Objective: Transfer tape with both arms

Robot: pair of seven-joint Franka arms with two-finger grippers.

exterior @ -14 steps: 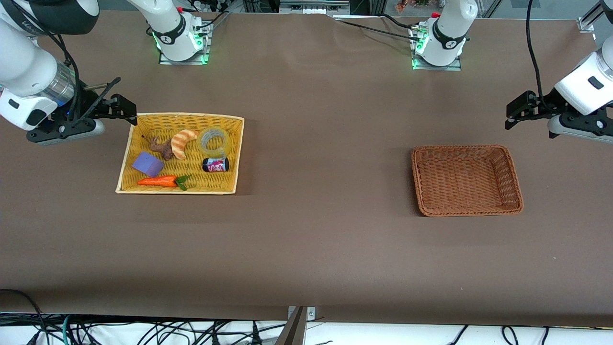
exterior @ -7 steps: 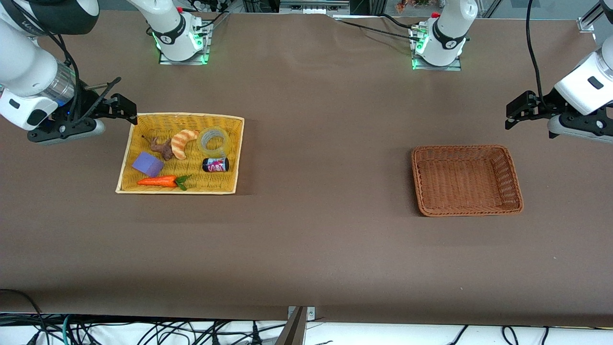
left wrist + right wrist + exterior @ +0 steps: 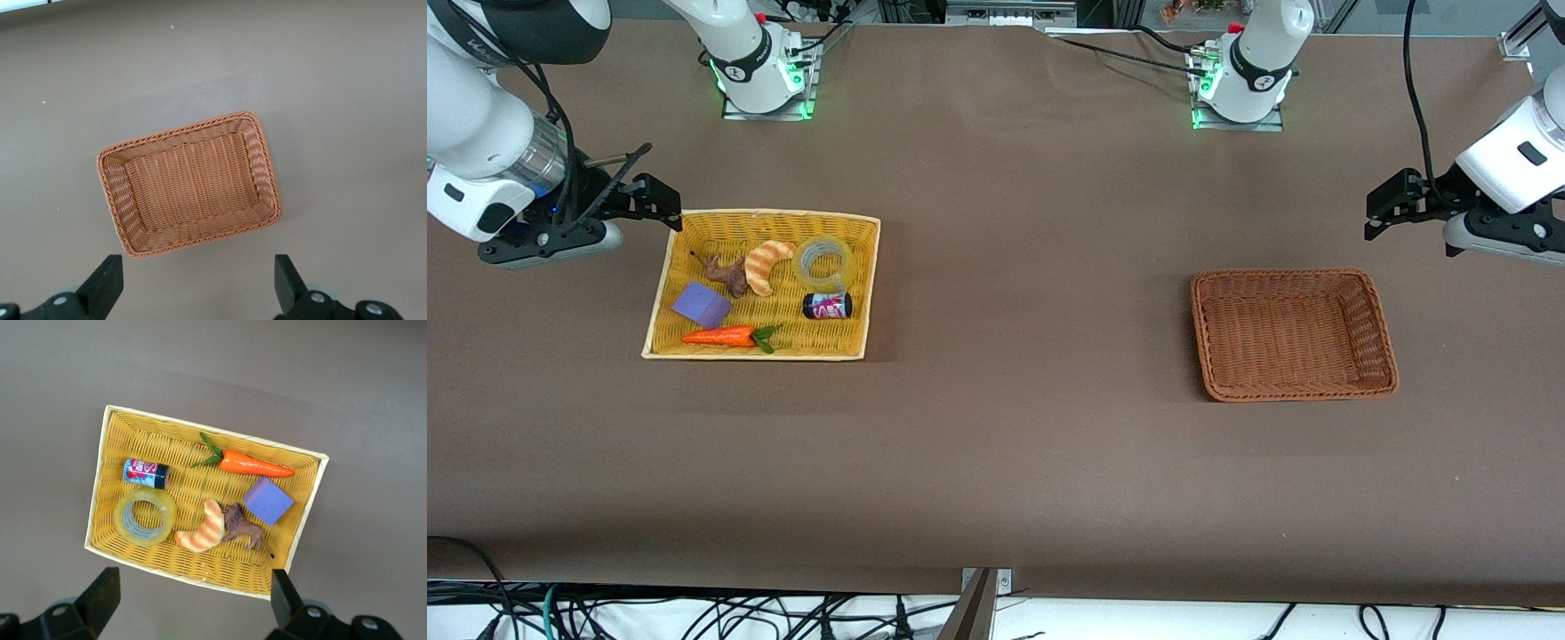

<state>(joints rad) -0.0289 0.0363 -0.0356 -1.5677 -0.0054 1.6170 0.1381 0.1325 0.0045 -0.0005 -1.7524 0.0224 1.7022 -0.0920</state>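
Observation:
The tape (image 3: 824,260), a translucent yellowish ring, lies flat in the yellow basket (image 3: 694,348) at its corner nearest the table's middle, beside the croissant toy (image 3: 767,265). It also shows in the right wrist view (image 3: 145,517). My right gripper (image 3: 665,204) is open and empty, up in the air just outside that basket's corner at the right arm's end. My left gripper (image 3: 1383,206) is open and empty, in the air past the brown basket (image 3: 1209,356) toward the left arm's end. In the wrist views the right gripper (image 3: 195,603) and left gripper (image 3: 199,287) stand wide open.
The yellow basket also holds a small dark can (image 3: 827,306), a purple block (image 3: 701,304), a toy carrot (image 3: 725,337) and a brown lion figure (image 3: 727,274). The brown basket (image 3: 113,200) holds nothing. Brown table cloth lies between the baskets.

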